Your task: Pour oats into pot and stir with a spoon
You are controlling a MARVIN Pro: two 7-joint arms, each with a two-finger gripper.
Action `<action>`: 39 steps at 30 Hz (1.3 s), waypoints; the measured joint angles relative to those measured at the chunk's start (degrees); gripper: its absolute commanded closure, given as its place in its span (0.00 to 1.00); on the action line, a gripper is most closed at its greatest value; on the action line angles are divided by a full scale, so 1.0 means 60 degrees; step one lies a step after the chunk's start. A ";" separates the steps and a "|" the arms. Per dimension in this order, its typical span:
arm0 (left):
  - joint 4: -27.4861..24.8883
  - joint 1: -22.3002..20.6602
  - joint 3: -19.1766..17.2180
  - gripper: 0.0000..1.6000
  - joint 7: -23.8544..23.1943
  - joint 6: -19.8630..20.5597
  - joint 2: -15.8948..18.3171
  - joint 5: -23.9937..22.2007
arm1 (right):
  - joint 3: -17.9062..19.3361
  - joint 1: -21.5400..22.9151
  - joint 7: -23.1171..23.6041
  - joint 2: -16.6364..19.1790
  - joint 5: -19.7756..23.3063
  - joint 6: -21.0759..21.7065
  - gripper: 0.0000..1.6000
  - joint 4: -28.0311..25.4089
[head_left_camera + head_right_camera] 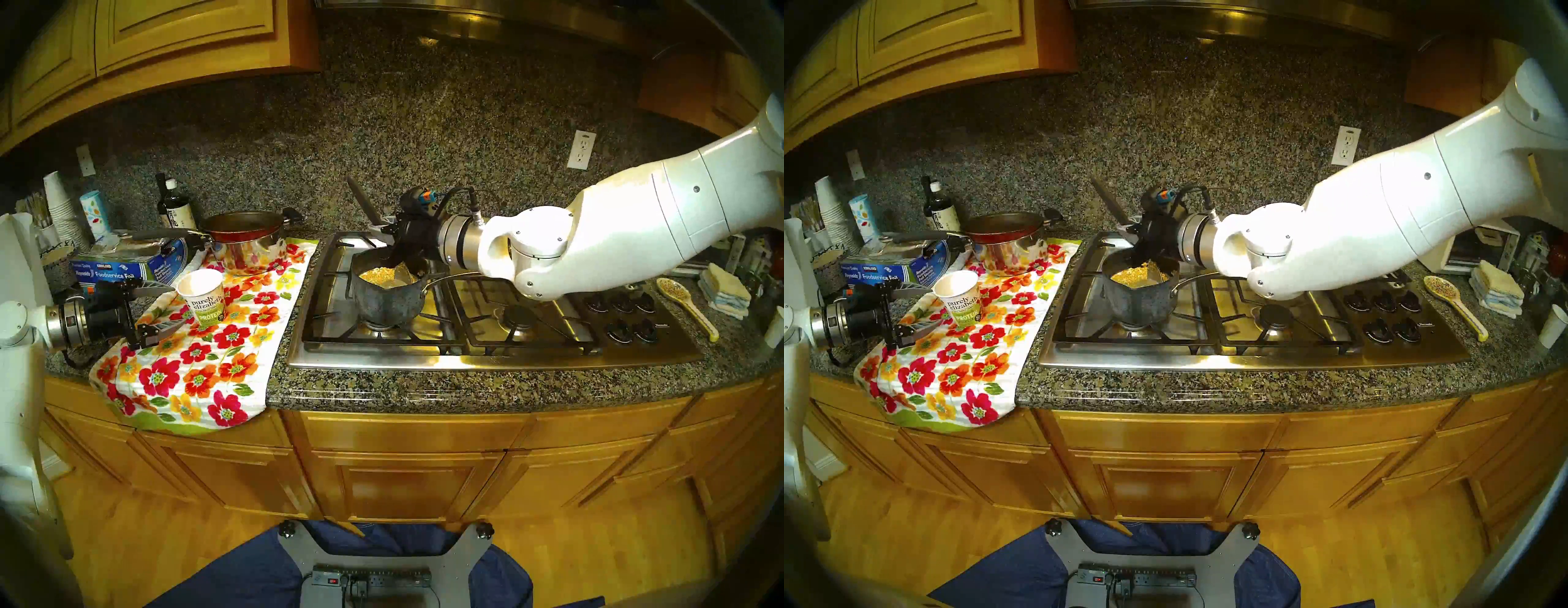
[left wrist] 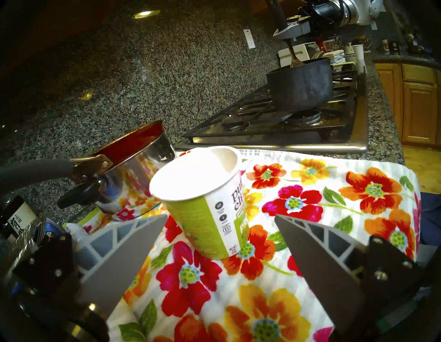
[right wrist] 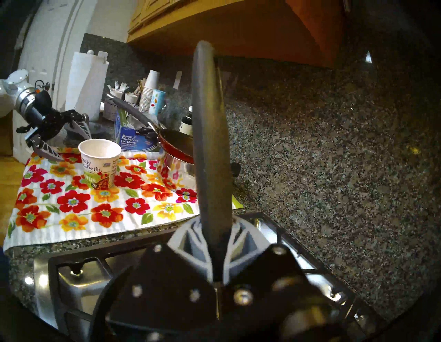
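The dark grey mottled pot [image 1: 388,303] stands on the stove's front left burner, with pale yellow oats [image 1: 377,274] inside. My right gripper [image 1: 392,231] is above the pot's far rim, shut on the spoon's black handle [image 3: 210,131]. The handle sticks up and back, and the silver bowl [image 1: 403,276] sits in the oats. The "purely elizabeth" cup [image 1: 203,303] stands upright on the floral towel [image 1: 191,373], its inside white. My left gripper [image 2: 220,216] is open, with a finger on either side of the cup's left and not touching it.
A red frying pan [image 1: 242,225] rests on a shiny steel pot [image 1: 246,252] behind the cup. A foil box [image 1: 127,267], a dark bottle [image 1: 174,208] and stacked white cups [image 1: 63,208] crowd the back left. A yellow speckled spoon rest [image 1: 679,297] lies right of the stove knobs [image 1: 619,314].
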 measured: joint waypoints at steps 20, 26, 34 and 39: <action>-0.0003 0.0006 0.0005 0.00 0.0000 -0.0001 0.0005 -0.0005 | 0.1006 -0.0230 0.0894 0.0014 0.1201 0.0010 1.00 0.0493; -0.0001 0.0007 0.0007 0.00 0.0000 -0.0001 0.0008 -0.0011 | 0.1253 -0.0731 0.1148 -0.0301 0.1435 0.0003 1.00 0.1116; 0.0002 0.0007 0.0011 0.00 0.0000 -0.0004 0.0012 -0.0021 | 0.1425 -0.1383 0.1442 -0.0718 0.1545 -0.0067 1.00 0.1890; 0.0002 0.0007 0.0014 0.00 0.0000 -0.0004 0.0014 -0.0028 | 0.1452 -0.1699 0.1619 -0.0934 0.1546 -0.0121 1.00 0.2320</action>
